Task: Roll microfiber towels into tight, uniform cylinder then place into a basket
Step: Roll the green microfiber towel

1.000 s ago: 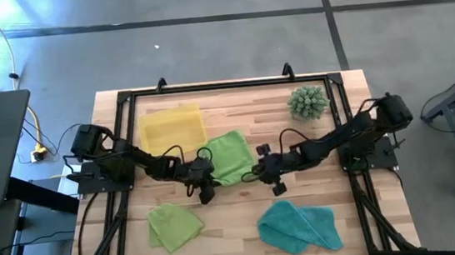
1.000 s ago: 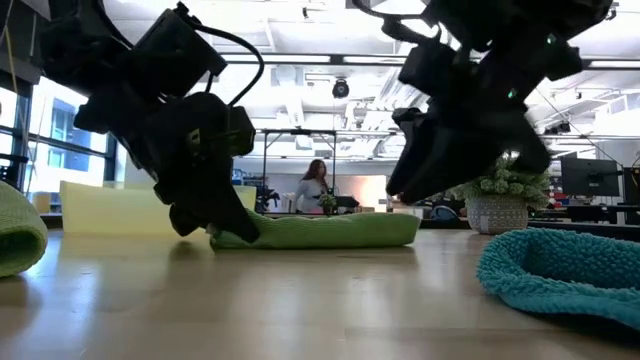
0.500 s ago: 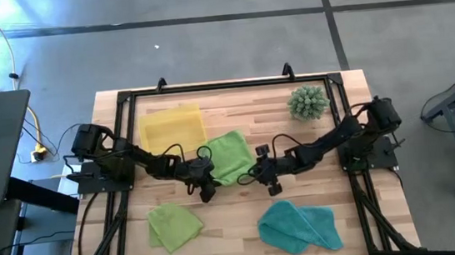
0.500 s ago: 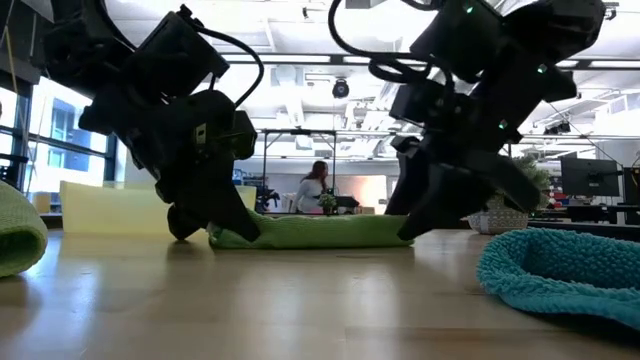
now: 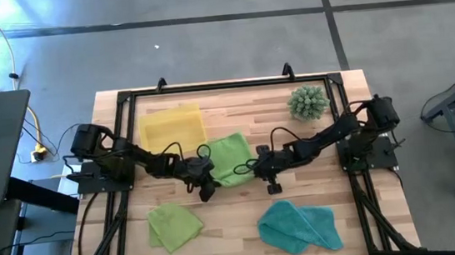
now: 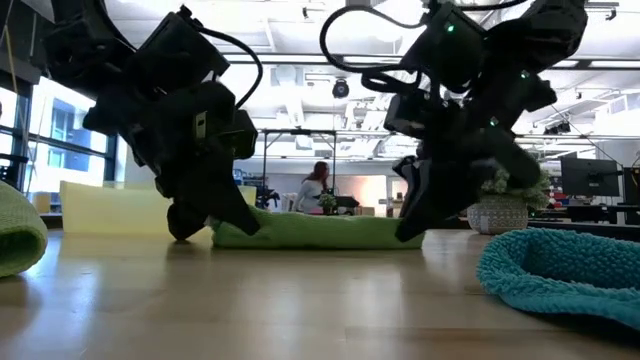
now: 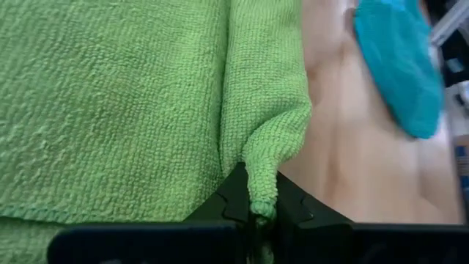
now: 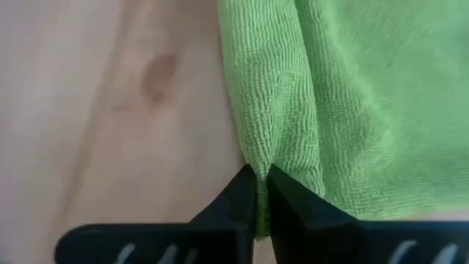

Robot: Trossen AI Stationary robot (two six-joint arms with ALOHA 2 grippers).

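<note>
A: Status of the bench point(image 5: 233, 102)?

B: It carries three towels and one basket point(image 5: 172, 126). The basket stands at the back, just beside the middle green towel point(image 5: 232, 155), and in the high view holds nothing that can be made out. No towel has been placed in it.

A: Condition of the middle green towel?

B: It lies at the bench centre, next to the basket. Its near edge is folded over into a low ridge. This reads as the first turn of a roll, not a finished cylinder.

A: The other two towels?

B: The second green towel point(image 5: 174, 225) lies loose, toward the front from the basket. The blue towel point(image 5: 300, 225) lies crumpled, well apart from the basket at the front on the other side. Neither is rolled.

A: State of the hands?

B: The left hand point(image 7: 253, 213) is pinched narrow on one corner of the middle towel's folded edge. The right hand point(image 8: 262, 192) is pinched narrow on the opposite corner. Both hold cloth.

A: Remaining work?

B: Judged from this layout, nearly all of it: finish rolling the first towel, place it in the basket, then repeat for the other two.
</note>
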